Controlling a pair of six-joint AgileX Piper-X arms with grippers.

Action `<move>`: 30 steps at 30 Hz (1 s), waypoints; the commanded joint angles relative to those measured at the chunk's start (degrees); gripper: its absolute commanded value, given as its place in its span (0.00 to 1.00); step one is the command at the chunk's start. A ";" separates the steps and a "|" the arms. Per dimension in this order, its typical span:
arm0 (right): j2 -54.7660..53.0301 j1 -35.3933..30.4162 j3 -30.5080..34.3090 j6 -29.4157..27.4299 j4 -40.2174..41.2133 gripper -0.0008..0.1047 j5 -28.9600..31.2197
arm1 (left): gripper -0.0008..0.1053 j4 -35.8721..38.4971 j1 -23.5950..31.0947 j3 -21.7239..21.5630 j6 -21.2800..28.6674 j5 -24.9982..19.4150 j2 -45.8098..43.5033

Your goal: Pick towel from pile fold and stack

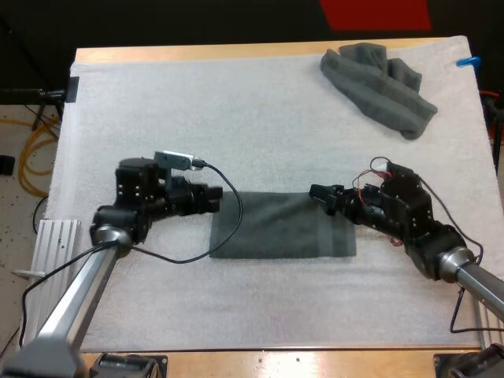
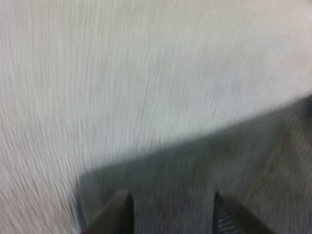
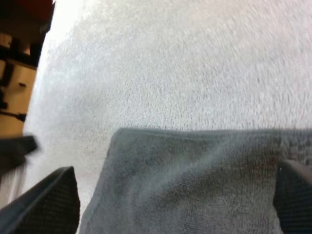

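A white mat [image 1: 197, 118] covers the desk [image 1: 197, 53]. A flat towel [image 1: 276, 228] lies spread at the mat's middle, and a crumpled towel [image 1: 378, 83] sits well apart near the far right corner. Both arms reach low and inward. The left hand [image 1: 214, 201] is at the flat towel's left edge, fingers apart. The right hand [image 1: 317, 194] is at its far right corner, fingers wide apart.
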 commanded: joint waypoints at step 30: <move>-16.08 -2.95 -14.13 -17.05 52.68 0.76 16.96 | 0.55 41.08 -0.15 -9.38 1.74 0.70 -34.73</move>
